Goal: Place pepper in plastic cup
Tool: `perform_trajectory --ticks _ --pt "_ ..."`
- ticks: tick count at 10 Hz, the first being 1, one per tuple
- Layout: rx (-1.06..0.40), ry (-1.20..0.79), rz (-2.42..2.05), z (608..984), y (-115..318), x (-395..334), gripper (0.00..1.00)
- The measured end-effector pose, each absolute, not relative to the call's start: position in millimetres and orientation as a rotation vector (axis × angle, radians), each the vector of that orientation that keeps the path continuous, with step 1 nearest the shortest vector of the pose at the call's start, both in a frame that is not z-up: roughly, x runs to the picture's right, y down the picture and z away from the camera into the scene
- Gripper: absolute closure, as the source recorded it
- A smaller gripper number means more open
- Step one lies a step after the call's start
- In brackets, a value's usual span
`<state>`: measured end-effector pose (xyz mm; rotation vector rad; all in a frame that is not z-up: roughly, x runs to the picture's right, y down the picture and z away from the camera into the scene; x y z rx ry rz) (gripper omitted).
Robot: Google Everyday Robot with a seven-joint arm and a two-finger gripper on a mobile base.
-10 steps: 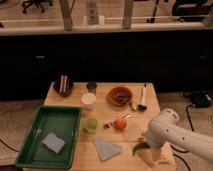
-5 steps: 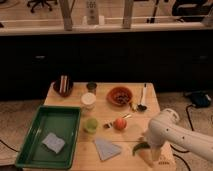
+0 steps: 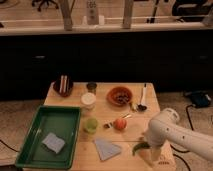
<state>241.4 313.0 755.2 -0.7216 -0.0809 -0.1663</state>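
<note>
a: where is the pepper (image 3: 139, 147)?

b: i see it lying on the worktop (image 3: 134, 131) near the front edge, right of centre. it is slim, curved and dark green, with its right end running in under my arm (image 3: 172, 131).

a: and the claw (image 3: 153, 154)?

b: at about four o'clock from the pepper, just beside it, low over the worktop, with the white arm reaching in from the right. the jaws are spread most of the way and i have nothing clamped in them. whether a finger touches the pepper, i cannot tell.

a: the plastic cup (image 3: 90, 125)?

b: at ten o'clock from the pepper and well apart from it. it is short, pale green and upright, just beside the right wall of the green tray (image 3: 42, 125).

a: what lies between them?

b: a folded grey-blue cloth (image 3: 107, 148) at nine o'clock from the pepper, and an orange-red fruit (image 3: 119, 123) at eleven o'clock.

a: farther out?

b: a white cup (image 3: 88, 100) at twelve o'clock from the plastic cup, and a small dark cup (image 3: 91, 86) beyond that. a red bowl (image 3: 120, 95) sits toward the back with a spoon (image 3: 143, 97) at its three o'clock. a grey pad (image 3: 53, 142) lies in the tray.
</note>
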Motion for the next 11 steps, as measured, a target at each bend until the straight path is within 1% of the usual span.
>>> perform_trajectory --ticks 3,5,8,9,10,11 --pt "-0.724 -0.078 -0.148 756.2 312.6 241.5 0.2" --pt "-0.724 -0.075 -0.137 756.5 312.3 241.8 0.26" --pt "-0.725 -0.072 -0.124 756.8 311.8 241.7 0.27" --pt "-0.725 -0.07 -0.122 756.8 311.8 242.3 0.31" --pt "-0.725 -0.07 -0.121 756.7 312.1 242.9 0.39" --pt "-0.727 -0.068 -0.121 756.3 313.4 243.9 0.51"
